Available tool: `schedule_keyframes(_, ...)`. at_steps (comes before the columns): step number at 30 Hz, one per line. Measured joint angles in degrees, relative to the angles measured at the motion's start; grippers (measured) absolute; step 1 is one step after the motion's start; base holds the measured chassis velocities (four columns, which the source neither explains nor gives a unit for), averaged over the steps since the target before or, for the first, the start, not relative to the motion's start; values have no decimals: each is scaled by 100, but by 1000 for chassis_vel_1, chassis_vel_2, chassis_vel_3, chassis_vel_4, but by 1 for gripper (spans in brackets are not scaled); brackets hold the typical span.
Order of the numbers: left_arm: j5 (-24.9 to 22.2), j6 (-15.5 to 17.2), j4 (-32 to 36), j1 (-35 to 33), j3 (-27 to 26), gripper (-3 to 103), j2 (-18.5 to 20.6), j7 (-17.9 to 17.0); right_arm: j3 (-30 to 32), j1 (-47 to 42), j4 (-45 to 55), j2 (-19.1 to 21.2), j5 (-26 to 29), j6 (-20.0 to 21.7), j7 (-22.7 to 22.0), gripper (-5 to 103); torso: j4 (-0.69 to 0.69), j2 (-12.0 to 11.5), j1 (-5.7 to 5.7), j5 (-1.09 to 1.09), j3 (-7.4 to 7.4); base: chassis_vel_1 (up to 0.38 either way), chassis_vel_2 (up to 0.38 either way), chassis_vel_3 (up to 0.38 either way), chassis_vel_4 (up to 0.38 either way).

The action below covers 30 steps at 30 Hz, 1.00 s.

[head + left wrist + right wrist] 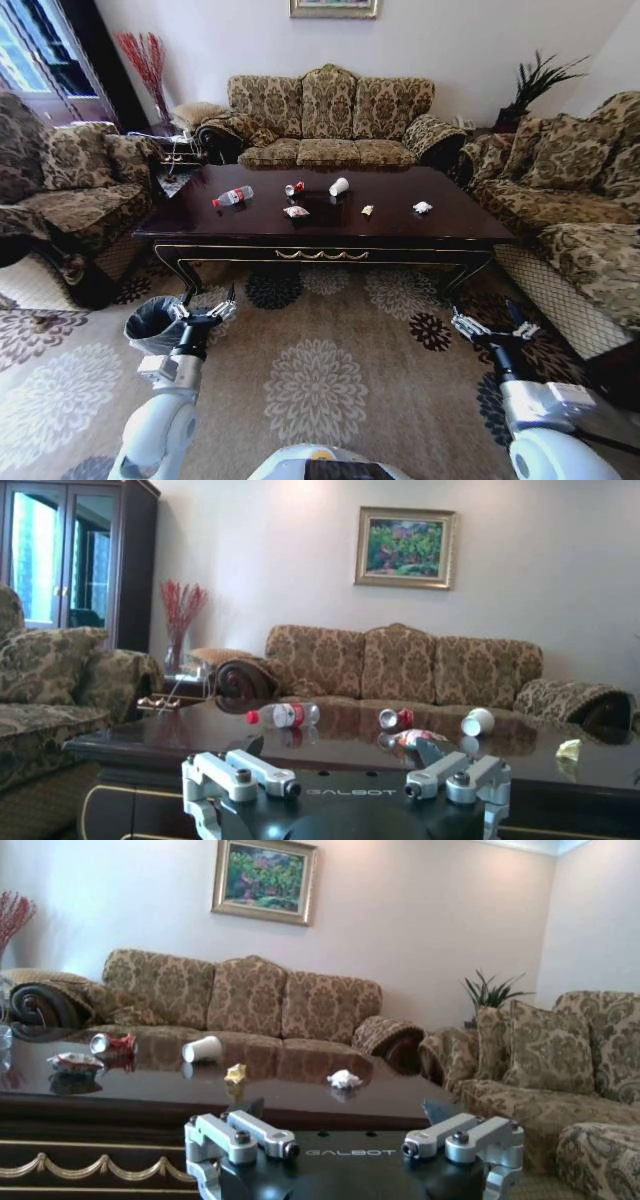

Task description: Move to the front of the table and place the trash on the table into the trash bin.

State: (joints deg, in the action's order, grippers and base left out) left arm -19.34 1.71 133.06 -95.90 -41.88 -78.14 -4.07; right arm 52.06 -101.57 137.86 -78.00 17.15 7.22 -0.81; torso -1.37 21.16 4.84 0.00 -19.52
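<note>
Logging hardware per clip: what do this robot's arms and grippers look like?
Both arms have smooth white shells ending in dark wrist sections. The left gripper and right gripper match: a black glossy body printed GALBOT in pale letters, silver-grey metal linkages with round bolts, and dark pointed fingers. A black cable is visible at the right arm.
</note>
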Motion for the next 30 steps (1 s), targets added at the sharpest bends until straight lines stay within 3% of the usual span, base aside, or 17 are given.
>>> schedule_keyframes(9, -27, 38, 4, -27, 4, 100, 45, 11, -132, 41, -1, 4, -80, 47, 23, 100, 0, 0, 0, 0, 0, 0, 0, 0, 0)
schedule_keyframes(16, -328, 139, -25, 13, 34, 100, 179, 64, -131, 41, 33, -16, -94, 78, 48, 100, 0, 0, 0, 0, 0, 0, 0, 0, 0)
schedule_keyframes(30, -327, 143, -114, 9, 76, 100, 217, 94, -84, 22, -19, -15, -166, 92, 66, 100, 0, 0, 0, 0, 0, 0, 0, 0, 0)
